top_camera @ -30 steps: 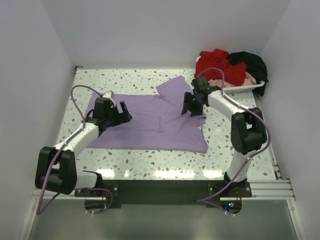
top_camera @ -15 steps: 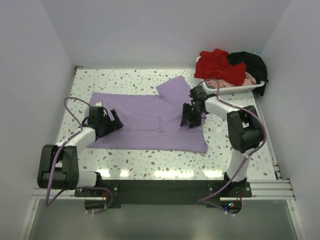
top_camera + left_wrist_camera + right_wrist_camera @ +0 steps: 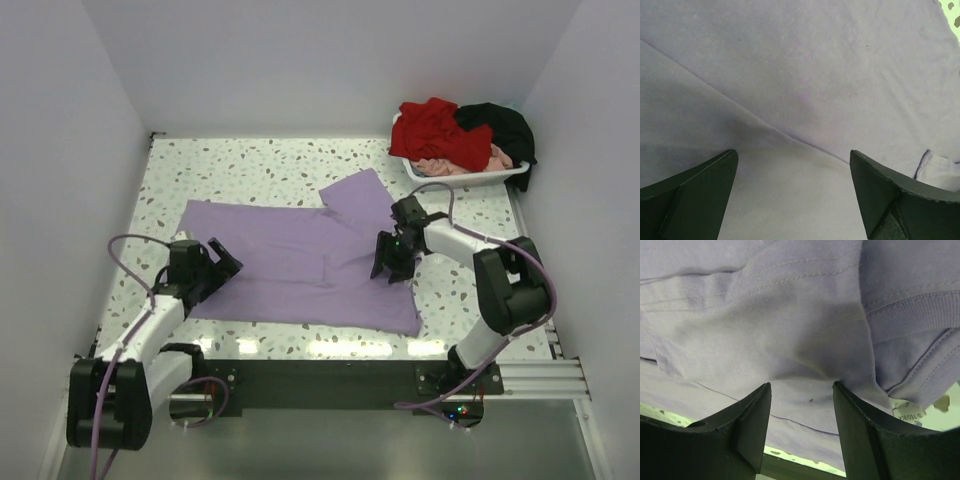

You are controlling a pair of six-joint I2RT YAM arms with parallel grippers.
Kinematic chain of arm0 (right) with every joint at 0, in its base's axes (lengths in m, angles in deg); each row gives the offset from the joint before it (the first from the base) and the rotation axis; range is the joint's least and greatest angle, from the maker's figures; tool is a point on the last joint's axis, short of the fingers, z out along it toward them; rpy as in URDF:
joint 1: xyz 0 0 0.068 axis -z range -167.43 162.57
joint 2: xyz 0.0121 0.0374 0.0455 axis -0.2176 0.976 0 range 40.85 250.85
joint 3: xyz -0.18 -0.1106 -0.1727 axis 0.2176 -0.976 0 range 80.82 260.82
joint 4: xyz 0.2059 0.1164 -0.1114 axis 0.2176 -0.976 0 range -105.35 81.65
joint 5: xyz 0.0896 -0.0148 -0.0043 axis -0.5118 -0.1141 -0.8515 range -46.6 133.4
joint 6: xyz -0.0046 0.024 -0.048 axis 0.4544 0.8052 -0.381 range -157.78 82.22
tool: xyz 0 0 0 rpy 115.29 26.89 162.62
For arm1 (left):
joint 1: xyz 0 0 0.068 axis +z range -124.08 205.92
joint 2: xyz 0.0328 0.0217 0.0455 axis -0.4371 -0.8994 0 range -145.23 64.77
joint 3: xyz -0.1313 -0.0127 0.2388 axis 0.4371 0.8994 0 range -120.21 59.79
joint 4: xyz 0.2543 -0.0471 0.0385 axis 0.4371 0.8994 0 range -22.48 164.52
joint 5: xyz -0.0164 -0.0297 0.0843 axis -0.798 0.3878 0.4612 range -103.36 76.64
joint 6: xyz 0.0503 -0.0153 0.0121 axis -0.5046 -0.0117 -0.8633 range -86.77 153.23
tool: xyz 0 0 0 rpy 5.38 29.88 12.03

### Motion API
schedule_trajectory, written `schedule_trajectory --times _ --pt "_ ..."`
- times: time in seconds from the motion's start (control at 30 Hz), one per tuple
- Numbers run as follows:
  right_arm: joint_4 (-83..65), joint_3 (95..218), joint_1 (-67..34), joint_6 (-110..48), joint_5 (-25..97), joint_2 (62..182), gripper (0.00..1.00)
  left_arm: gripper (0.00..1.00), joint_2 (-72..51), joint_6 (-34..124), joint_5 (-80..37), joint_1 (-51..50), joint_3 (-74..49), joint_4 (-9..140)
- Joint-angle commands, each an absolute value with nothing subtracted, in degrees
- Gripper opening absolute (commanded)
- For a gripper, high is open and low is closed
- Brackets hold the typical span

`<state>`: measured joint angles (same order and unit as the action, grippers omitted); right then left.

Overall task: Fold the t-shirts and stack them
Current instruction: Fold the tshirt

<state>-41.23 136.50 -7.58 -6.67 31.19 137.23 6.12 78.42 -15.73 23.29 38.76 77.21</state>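
Note:
A large lavender t-shirt (image 3: 290,260) lies spread flat on the speckled table, one sleeve (image 3: 355,195) pointing to the far side. My left gripper (image 3: 215,268) rests on its left part, jaws wide open, with only smooth cloth (image 3: 805,75) between the fingers (image 3: 792,155). My right gripper (image 3: 390,262) is on the shirt's right side near the collar, jaws apart, with cloth (image 3: 790,315) bunched against the fingertips (image 3: 801,385). Red (image 3: 435,130), black (image 3: 500,125) and pale pink (image 3: 455,165) t-shirts are heaped at the back right.
The heap sits in a white tray (image 3: 470,180) against the right wall. White walls close the table on the left, back and right. A size label (image 3: 905,412) shows at the collar. The speckled table (image 3: 250,165) lies bare beyond the shirt.
Both arms have drawn back toward the near edge, and the lavender shirt has slid that way with them. The left gripper has stayed near the middle of the shirt's left part.

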Motion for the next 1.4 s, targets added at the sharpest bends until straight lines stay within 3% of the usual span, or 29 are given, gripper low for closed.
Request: schedule_trajectory --times 0.0,0.3,0.57,0.93,1.37 --pt "-45.8 131.6 -7.6 -5.3 32.8 134.0 0.57 0.99 11.8 83.6 -15.6 23.6 42.3 88.3" --pt "-47.6 128.1 -9.7 -4.4 32.4 125.8 0.57 0.99 21.3 86.8 -15.4 21.1 40.6 93.4" --pt "-57.2 144.3 -9.5 -6.1 36.9 121.9 0.61 1.00 18.7 78.3 -10.0 21.2 27.5 94.4" --pt "-55.5 175.6 -8.1 -12.4 45.5 145.1 0.58 1.00 -1.7 67.8 -9.8 21.9 11.1 83.0" --pt "-45.2 195.2 -5.4 -16.0 50.3 166.5 0.56 1.00 -17.6 63.2 -11.3 24.9 0.6 79.6"
